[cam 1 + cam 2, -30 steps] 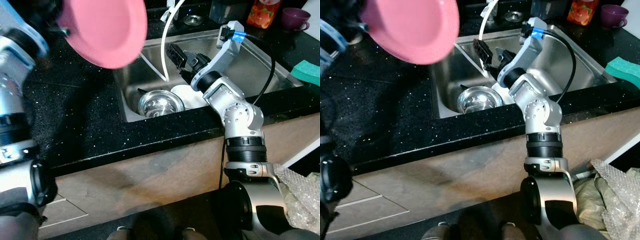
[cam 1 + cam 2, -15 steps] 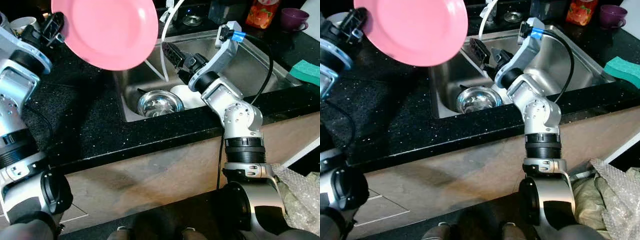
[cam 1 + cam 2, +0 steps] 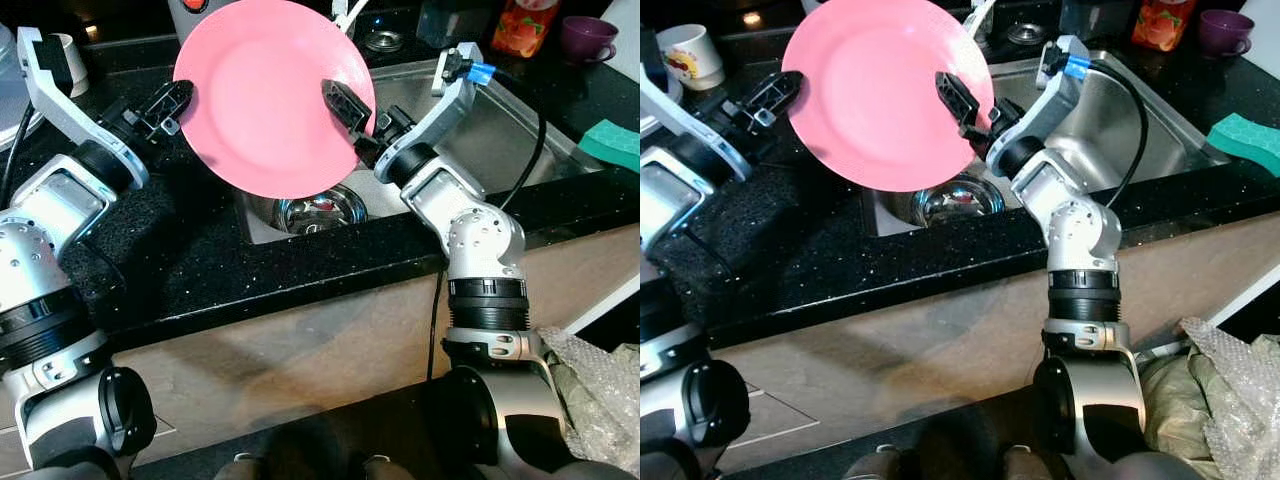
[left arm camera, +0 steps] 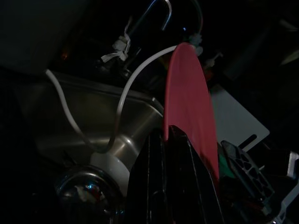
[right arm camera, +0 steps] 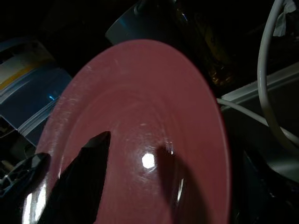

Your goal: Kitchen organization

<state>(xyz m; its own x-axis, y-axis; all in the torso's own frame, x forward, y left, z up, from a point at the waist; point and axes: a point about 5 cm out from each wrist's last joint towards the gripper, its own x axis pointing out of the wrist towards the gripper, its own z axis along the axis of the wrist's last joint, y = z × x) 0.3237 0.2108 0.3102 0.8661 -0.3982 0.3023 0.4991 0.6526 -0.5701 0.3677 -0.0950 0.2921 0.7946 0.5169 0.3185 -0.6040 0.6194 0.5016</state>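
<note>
The pink plate [image 3: 268, 95] is held in the air above the near left part of the steel sink [image 3: 500, 120], tilted so that its face is turned toward the head camera. The left gripper [image 3: 172, 102] is clamped on the plate's left rim; the left wrist view shows the black fingers [image 4: 175, 182] closed edge-on over the plate [image 4: 189, 107]. The right gripper [image 3: 345, 103] meets the plate at its right rim, with one black finger [image 3: 955, 98] lying across the face of the plate; whether its jaws are closed on the rim cannot be told. In the right wrist view a dark finger [image 5: 81, 182] rests against the glossy surface of the plate. Below the plate, a steel bowl [image 3: 320, 208] sits in the bottom of the sink, partly hidden by the plate. A white hose [image 4: 126, 98] curves down into the sink basin. The black speckled tabletop [image 3: 200, 250] surrounds the sink. On the tabletop behind the left arm stands a white mug [image 3: 688, 55]. At the far right of the tabletop are an orange container [image 3: 527, 25] and a purple cup [image 3: 590, 35], near each other, and a green sponge [image 3: 612, 143] lies beside the sink's right edge.
</note>
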